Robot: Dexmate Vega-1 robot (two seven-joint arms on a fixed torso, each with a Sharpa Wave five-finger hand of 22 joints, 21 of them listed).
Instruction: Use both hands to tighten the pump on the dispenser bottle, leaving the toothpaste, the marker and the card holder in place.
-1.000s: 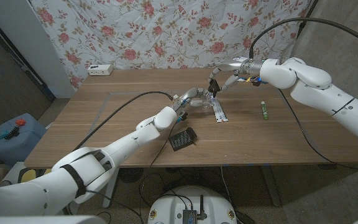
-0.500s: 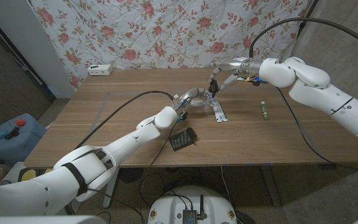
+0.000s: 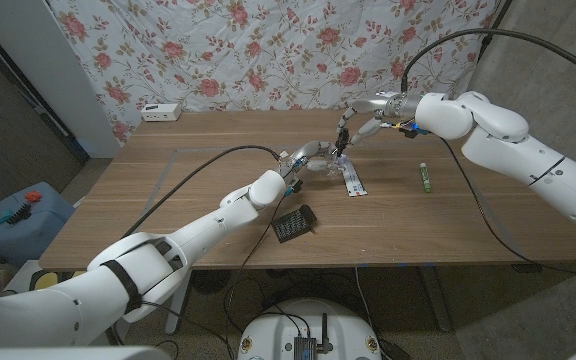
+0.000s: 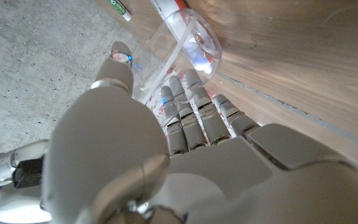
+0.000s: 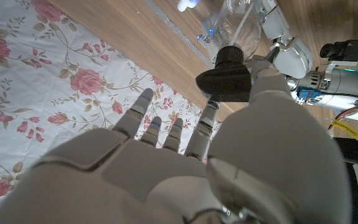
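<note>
Wooden table (image 3: 218,205), matte plank grain. Your left hand (image 3: 306,157) wraps jointed silver-grey fingers (image 4: 191,118) round the clear plastic dispenser bottle (image 4: 179,46), mid-table. Your right hand (image 3: 360,117) pinches its black ribbed pump (image 5: 227,73) from above. Beside the bottle: flat toothpaste (image 3: 352,182) tube; farther right, green marker (image 3: 424,178); nearer, black mesh card holder (image 3: 294,222).

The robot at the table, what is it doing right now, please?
The left hand grips the clear dispenser bottle near the table's middle, while the right hand holds the black pump on top. The toothpaste, green marker and black card holder lie apart on the wood.
</note>
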